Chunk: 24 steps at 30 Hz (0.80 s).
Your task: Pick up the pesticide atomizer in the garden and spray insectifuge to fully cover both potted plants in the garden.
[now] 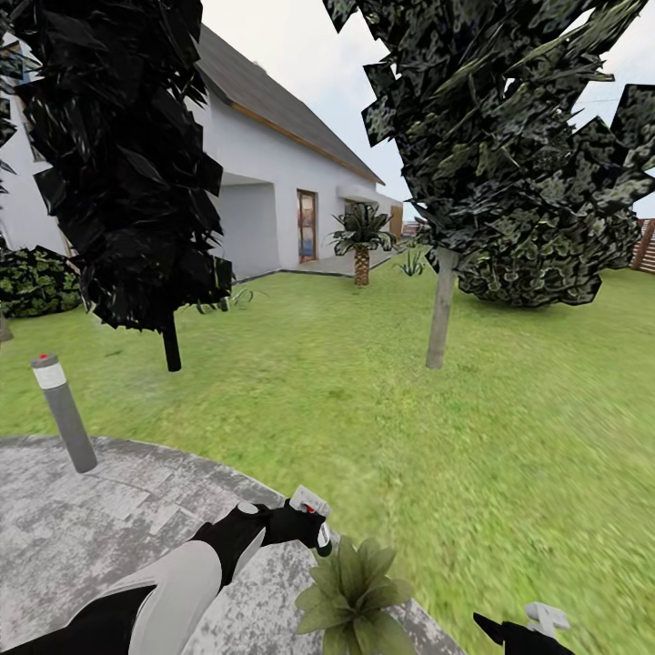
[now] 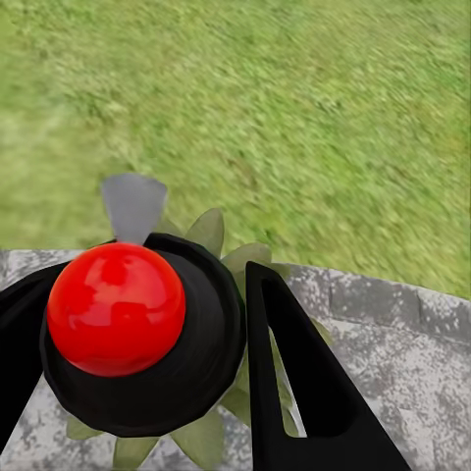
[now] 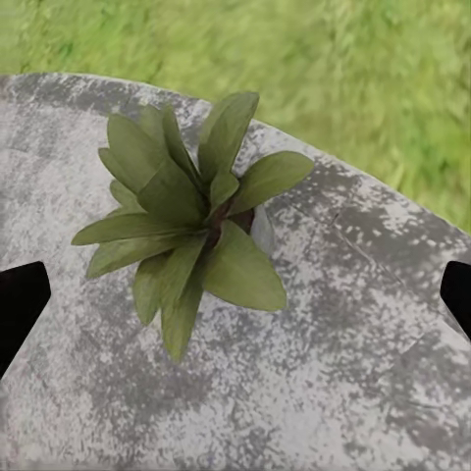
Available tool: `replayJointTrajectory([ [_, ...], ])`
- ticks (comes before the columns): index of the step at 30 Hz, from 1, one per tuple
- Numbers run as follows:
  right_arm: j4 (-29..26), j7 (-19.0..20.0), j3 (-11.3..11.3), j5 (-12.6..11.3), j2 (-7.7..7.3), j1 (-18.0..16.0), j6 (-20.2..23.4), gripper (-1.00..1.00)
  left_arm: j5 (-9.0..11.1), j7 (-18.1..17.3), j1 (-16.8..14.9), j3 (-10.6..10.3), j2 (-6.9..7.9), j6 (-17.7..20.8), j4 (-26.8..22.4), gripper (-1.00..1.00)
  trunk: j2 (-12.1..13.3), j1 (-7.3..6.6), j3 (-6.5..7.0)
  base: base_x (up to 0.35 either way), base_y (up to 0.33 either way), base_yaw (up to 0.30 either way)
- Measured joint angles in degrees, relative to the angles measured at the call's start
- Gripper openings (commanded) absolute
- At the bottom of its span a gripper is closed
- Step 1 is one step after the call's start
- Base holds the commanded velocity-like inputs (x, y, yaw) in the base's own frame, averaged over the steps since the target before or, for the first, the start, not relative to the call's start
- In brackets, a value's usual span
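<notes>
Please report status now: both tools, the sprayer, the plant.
Left tool shut on sprayer, held just above the potted plant. Right tool open, empty, over that plant on grey paving. Nothing between sprayer and leaves.

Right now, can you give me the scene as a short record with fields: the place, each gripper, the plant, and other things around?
place: round grey paving beside lawn
left gripper: shut on atomizer with red knob, right above the plant
right gripper: open, holds nothing
potted plant: upright on the paving near its edge
other: grey bollard, two trees, palm, white house
</notes>
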Motion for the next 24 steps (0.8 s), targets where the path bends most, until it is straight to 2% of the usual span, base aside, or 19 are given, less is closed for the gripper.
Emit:
replayJointTrajectory([
  [7,0.0,0.0,0.2,0.1,-0.03,0.0,0.0,1.00,-0.3,-0.2,-0.1,0.0,0.00,0.1,-0.4,-1.00,0.0,0.00,0.00,0.000,0.000,0.001],
  [8,-0.5,0.2,0.3,0.4,-0.17,0.0,0.2,1.00,-0.6,-0.3,-0.4,0.0,0.01,1.3,-1.3,-1.00,0.0,0.00,0.00,0.000,0.000,0.000],
  [10,-4.8,0.4,0.4,0.6,-0.47,0.0,0.9,1.00,-1.6,-1.0,-0.6,-0.3,0.03,5.9,-3.7,-1.00,0.0,0.00,0.01,0.000,0.000,0.000],
  [11,-9.1,0.4,0.5,1.1,-0.52,0.0,1.9,1.00,-2.9,-2.7,-0.7,-0.4,0.03,9.3,-6.7,-1.00,0.0,-0.01,0.02,0.000,0.000,0.000],
  [13,-14.0,0.4,0.6,2.7,-0.49,0.0,4.2,1.00,-6.6,-7.7,-0.7,-1.4,0.04,12.9,-11.7,-1.00,0.0,-0.01,0.01,0.000,0.000,0.000],
  [16,-17.0,0.5,2.0,6.3,-0.45,-0.2,6.5,1.00,-15.6,-20.1,-0.8,-4.4,0.06,15.0,-18.5,-1.00,0.0,0.00,0.01,0.000,0.000,0.000],
  [17,-17.4,0.4,3.6,7.3,-0.39,-0.7,7.0,1.00,-18.7,-24.5,-0.8,-5.0,0.07,15.2,-21.1,-1.00,0.0,0.00,0.01,0.000,0.000,0.000],
  [19,-17.8,0.5,7.1,8.3,-0.22,-2.9,8.3,1.00,-23.4,-31.2,-0.8,-5.7,0.08,15.5,-25.5,-1.00,0.0,0.00,0.02,0.000,0.000,0.000],
  [20,-18.0,0.5,9.8,8.6,-0.10,-5.0,9.8,1.00,-25.6,-35.0,-0.8,-6.1,0.08,15.5,-27.7,-1.00,0.0,0.00,0.02,0.000,0.000,0.000],
  [21,-18.1,0.7,11.9,8.8,0.14,-6.3,10.6,1.00,-26.2,-36.2,-0.8,-6.3,0.08,15.5,-28.2,-1.00,0.0,0.00,0.01,0.000,0.000,0.000],
  [22,-18.1,1.3,14.4,8.8,0.86,-7.2,11.3,1.00,-27.5,-38.9,-0.8,-7.4,0.09,15.4,-29.1,-1.00,0.0,0.00,0.01,0.000,0.000,0.000],
  [24,-18.2,2.9,20.0,8.9,3.46,-8.1,11.9,1.00,-29.1,-41.5,-0.8,-10.8,0.04,15.3,-29.5,-1.00,0.0,0.00,0.01,0.000,0.000,0.000],
])
